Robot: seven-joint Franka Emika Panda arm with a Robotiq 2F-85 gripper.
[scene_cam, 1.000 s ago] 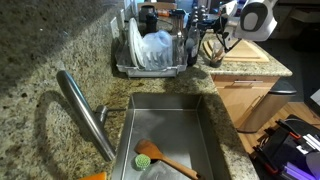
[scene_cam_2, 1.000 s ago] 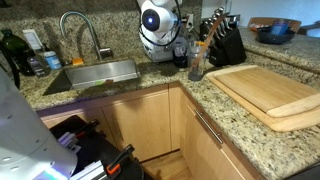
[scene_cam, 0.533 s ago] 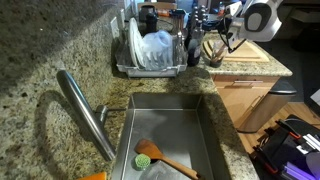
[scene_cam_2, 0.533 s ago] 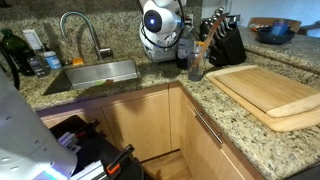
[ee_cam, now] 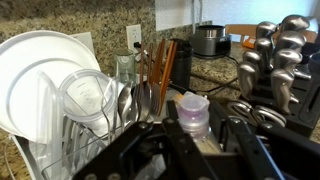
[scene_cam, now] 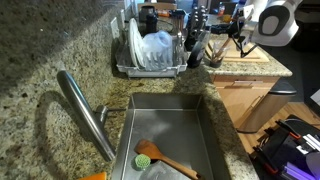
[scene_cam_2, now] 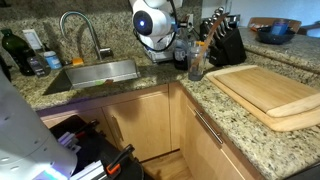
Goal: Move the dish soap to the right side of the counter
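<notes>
No text, label, brand, number or sign can be read in any of the three views; surfaces that might carry print are too small or blurred to make out.

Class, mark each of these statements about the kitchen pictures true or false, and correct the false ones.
1. The brush lies in the sink. True.
2. The knife block stands on the cutting board. False: it stands on the counter, beside the board.
3. White plates stand on edge in the dish rack. True.
4. The dish soap lies on its side in the sink. False: it is upright between the jaws, close to the rack.
</notes>
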